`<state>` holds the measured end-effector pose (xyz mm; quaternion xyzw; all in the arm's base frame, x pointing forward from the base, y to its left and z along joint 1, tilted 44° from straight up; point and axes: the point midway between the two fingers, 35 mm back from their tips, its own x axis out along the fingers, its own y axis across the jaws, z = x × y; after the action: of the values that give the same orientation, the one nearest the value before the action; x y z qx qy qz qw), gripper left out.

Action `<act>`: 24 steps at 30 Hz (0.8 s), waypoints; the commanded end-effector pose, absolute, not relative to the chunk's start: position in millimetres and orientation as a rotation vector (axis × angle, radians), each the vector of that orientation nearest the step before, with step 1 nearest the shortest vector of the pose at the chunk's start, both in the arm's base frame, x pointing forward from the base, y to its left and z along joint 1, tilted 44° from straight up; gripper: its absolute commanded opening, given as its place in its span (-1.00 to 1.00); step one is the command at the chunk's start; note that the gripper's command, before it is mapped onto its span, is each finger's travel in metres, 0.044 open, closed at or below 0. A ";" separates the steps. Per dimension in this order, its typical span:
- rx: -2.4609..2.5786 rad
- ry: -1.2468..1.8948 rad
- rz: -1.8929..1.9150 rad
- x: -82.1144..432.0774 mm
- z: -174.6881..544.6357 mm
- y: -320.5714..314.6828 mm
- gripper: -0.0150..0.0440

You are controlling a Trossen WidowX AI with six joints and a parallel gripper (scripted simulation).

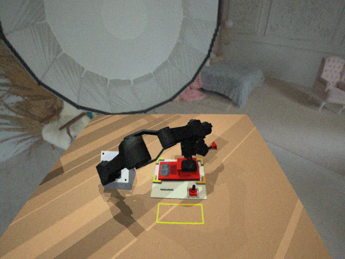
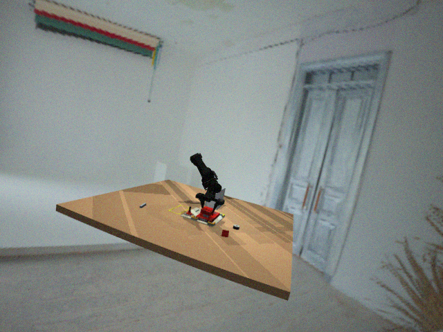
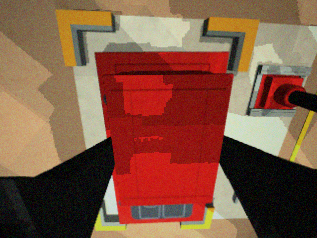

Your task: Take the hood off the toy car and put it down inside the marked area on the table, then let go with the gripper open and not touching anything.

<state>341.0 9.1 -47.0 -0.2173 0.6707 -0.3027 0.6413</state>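
The red toy car (image 1: 164, 177) (image 3: 163, 57) sits on a pale board (image 1: 178, 193) between corner brackets. My gripper (image 1: 189, 163) (image 2: 208, 207) (image 3: 165, 140) is shut on the hood (image 1: 179, 163) (image 2: 207, 209) (image 3: 168, 119), with a black finger against each long side in the wrist view. The hood looks raised a little above the car body, slightly skewed to it in the wrist view; the exact gap cannot be told. The marked area, a yellow outline (image 1: 180, 223) (image 3: 303, 135), lies on the table beside the board and holds nothing.
A red lever block with a black knob (image 1: 192, 191) (image 3: 277, 92) stands on the board, on the side towards the marked area. A red piece with a black stem, a small disc (image 2: 236, 227) and a small grey bar (image 2: 142, 205) lie on the table.
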 end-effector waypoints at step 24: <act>-0.494 1.531 -0.684 345.4 -3.0 27.7 -0.49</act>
<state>345.1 34.3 -10.9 -0.2161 0.6728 -0.2998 0.6409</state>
